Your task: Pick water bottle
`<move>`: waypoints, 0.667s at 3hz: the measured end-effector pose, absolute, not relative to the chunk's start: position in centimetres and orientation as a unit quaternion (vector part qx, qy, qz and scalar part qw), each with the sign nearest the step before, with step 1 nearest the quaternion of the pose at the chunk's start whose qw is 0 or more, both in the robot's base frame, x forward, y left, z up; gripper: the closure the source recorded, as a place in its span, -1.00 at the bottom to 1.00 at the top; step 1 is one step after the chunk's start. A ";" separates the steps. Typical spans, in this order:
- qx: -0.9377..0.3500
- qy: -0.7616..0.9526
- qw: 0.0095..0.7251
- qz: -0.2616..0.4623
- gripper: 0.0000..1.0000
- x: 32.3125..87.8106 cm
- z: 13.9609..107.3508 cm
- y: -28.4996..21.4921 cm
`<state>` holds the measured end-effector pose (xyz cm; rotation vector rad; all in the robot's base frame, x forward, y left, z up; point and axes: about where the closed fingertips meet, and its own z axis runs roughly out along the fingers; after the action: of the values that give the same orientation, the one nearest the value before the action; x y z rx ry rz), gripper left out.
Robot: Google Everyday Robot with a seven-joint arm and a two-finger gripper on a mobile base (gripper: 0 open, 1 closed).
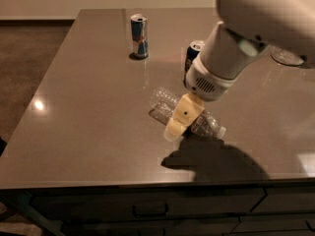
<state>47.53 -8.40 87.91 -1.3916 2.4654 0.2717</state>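
Note:
The water bottle (165, 103) lies on its side on the grey table (88, 107), a clear ribbed bottle with its white cap (221, 132) pointing right and toward the front. My gripper (178, 121) comes down from the upper right and sits over the bottle's middle, hiding the label. Its cream finger (181, 117) reaches to the bottle's near side.
A slim blue and silver can (139, 36) stands at the back of the table. A dark blue can (193, 58) stands just behind the bottle, partly hidden by my arm. A clear cup (285, 57) is at the right edge. The table's front edge runs below the bottle.

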 end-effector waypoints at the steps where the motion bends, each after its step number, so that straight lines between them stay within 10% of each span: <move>1: -0.474 0.865 0.138 0.088 -0.66 48.1 86.7 -7.1; 2: -0.467 0.870 0.134 0.086 -0.20 48.4 86.2 -6.8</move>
<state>48.45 -6.77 86.23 -1.3541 2.5208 0.2503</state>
